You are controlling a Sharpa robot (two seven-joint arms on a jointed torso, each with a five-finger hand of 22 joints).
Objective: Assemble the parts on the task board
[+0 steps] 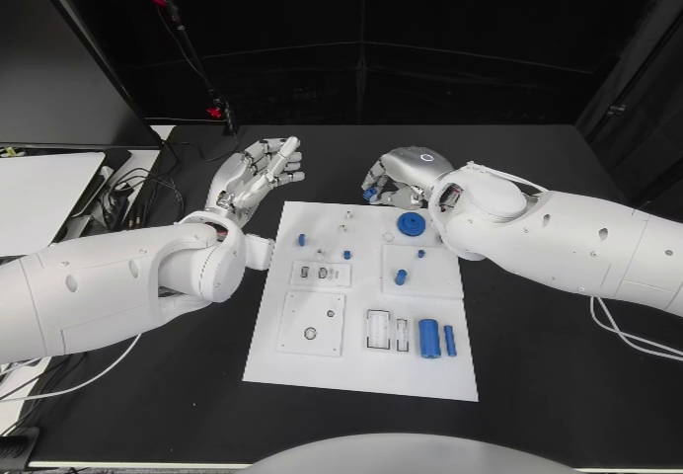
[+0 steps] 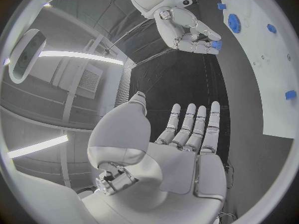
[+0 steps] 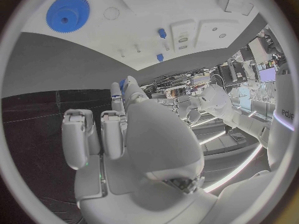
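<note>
The white task board (image 1: 356,375) lies mid-table. On it sit a blue gear (image 1: 412,224), small blue pegs (image 1: 302,238) and, at its near end, a blue cylinder (image 1: 428,338) beside a thin blue bar (image 1: 450,341). My right hand (image 1: 399,172) hovers past the board's far edge, just beyond the gear. Its fingers are curled and pinch a small blue part (image 2: 216,44) at the tips. My left hand (image 1: 261,174) is off the board's far left corner, above the black table, fingers straight and apart, holding nothing. The gear (image 3: 67,13) shows on the near side of the right hand.
A white panel (image 1: 42,193) and loose cables (image 1: 135,197) lie at the table's left edge. A dark stand with a red clip (image 1: 213,112) rises behind the left hand. A white cable (image 1: 627,331) trails on the table under the right arm.
</note>
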